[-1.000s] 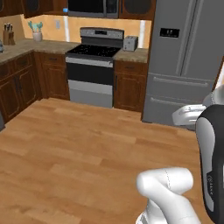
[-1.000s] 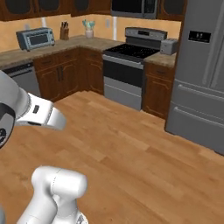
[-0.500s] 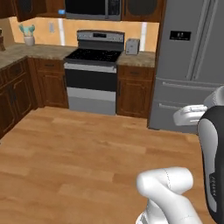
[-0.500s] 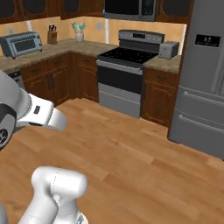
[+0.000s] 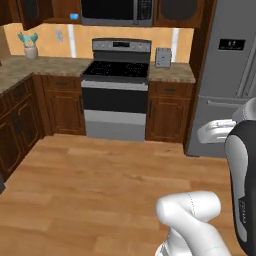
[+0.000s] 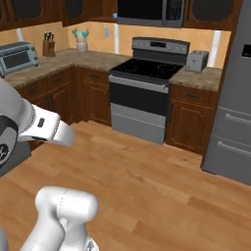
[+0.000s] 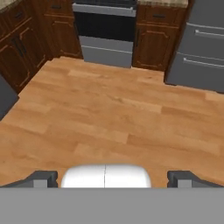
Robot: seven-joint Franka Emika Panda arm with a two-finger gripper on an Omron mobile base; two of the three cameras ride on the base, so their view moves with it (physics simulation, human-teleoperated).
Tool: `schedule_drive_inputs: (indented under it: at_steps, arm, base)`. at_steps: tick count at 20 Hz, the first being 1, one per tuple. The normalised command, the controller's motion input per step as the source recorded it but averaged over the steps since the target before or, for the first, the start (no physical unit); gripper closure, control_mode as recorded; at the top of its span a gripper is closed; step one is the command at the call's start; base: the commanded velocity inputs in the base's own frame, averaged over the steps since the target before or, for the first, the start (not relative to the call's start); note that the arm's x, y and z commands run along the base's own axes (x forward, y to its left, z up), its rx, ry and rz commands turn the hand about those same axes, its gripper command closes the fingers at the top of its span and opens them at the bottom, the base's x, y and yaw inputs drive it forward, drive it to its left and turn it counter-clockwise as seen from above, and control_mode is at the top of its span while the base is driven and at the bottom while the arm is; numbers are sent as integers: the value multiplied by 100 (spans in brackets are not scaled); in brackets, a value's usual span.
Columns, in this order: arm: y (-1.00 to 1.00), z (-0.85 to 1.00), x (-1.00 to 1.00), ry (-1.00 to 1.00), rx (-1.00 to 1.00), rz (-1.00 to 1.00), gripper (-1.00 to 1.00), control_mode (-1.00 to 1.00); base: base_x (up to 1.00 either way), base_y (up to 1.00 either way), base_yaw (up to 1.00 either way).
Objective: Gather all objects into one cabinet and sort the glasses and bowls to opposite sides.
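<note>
The robot is facing the stove [image 5: 116, 95] across bare wooden floor [image 5: 100, 185], so I judge the step in hand is driving toward the cabinets. The fridge [image 5: 227, 75] is standing just right of the stove, and a toaster [image 5: 163, 57] is sitting on the worktop [image 5: 172, 73] between them. Up left of the stove, something bright blue [image 5: 74, 16], perhaps the blue mug, is showing in the wall cabinet [image 5: 50, 10]; I cannot tell for sure. The gripper [image 7: 105, 178] is hanging over the floor with its jaws spread wide and empty. Best to halt squarely below that cabinet, close enough to reach up, keeping the arm tucked clear of the worktop edge.
</note>
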Motion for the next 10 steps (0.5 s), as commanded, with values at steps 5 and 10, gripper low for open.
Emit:
schedule_drive_inputs:
  at_steps: [5,10]
  arm:
    - [0,0,0,0,0,0,-100,100]
    - [0,0,0,0,0,0,-100,100]
  base:
    - [95,100,-26]
    - [90,92,-28]
